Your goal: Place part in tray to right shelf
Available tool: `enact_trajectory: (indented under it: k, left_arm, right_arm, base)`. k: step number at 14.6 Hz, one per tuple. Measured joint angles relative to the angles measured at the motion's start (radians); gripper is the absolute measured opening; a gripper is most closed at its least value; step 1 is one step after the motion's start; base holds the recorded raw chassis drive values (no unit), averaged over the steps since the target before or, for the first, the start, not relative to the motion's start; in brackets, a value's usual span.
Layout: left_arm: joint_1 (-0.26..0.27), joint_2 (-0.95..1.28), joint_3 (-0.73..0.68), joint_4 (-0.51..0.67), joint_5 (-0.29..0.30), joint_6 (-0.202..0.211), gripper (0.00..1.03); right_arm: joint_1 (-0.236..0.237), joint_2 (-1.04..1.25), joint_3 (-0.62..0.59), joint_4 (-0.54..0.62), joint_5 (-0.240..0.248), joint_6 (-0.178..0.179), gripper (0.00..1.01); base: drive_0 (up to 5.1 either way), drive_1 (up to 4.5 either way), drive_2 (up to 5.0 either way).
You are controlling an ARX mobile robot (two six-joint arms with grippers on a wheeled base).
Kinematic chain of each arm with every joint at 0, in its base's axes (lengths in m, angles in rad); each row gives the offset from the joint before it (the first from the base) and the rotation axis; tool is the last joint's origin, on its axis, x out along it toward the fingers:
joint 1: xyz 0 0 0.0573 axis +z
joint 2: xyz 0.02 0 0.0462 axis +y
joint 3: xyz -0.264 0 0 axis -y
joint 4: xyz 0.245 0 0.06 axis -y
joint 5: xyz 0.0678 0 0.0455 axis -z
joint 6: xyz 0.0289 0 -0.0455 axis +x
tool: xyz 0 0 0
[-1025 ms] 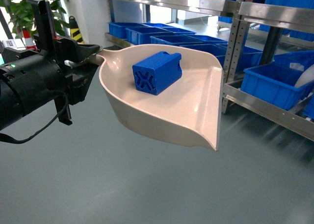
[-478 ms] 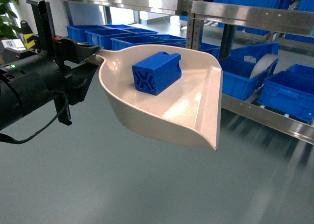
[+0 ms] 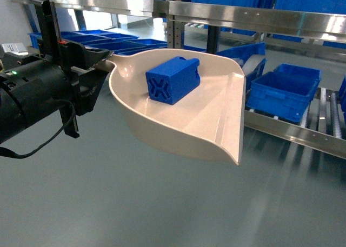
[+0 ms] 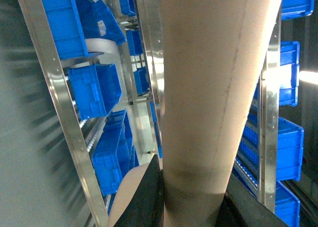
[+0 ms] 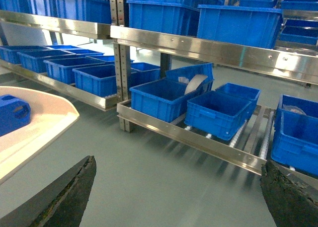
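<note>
Right shelf [image 3: 292, 131] has slid leftward; part [image 3: 173, 79] unmoved in tray [image 3: 216, 133].

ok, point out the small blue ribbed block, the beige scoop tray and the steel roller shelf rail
small bright-blue plastic block [image 3: 173, 80]: head view, on its top face.
beige dustpan-shaped plastic tray [image 3: 216, 122]: head view, on bare floor near the front lip.
stainless-steel roller shelf [image 5: 198, 140]: right wrist view, on the flat front rail.

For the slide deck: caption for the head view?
Left gripper carries beige dustpan-shaped tray holding a small bright-blue plastic block beside steel shelf.
</note>
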Motion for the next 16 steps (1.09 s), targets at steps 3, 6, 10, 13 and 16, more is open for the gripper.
enact_trajectory:
  k: [3,6,10,13,16]
  left_arm:
    - [0.003,0.0,0.0,0.0,-0.003,0.0,0.17]
    - [0.0,0.0,0.0,0.0,0.0,0.0,0.17]
    - [0.003,0.0,0.0,0.0,-0.002,0.0,0.17]
    - [0.0,0.0,0.0,0.0,0.0,0.0,0.17]
    - [0.0,0.0,0.0,0.0,0.0,0.0,0.17]
  right_arm:
    - [0.0,0.0,0.0,0.0,0.0,0.0,0.98]
    - [0.0,0.0,0.0,0.0,0.0,0.0,0.98]
    - [0.0,0.0,0.0,0.0,0.0,0.0,0.98]
    - [0.0,0.0,0.0,0.0,0.0,0.0,0.98]
    - [0.0,0.0,0.0,0.0,0.0,0.0,0.98]
  base:
    - [-1.7,-1.66,-1.7]
    - [-1.5,-1.52,-1.5]
    - [-1.6,-1.58,-1.6]
    - [-1.6,-1.6,-1.6]
    - [-1.6,-1.6,-1.6]
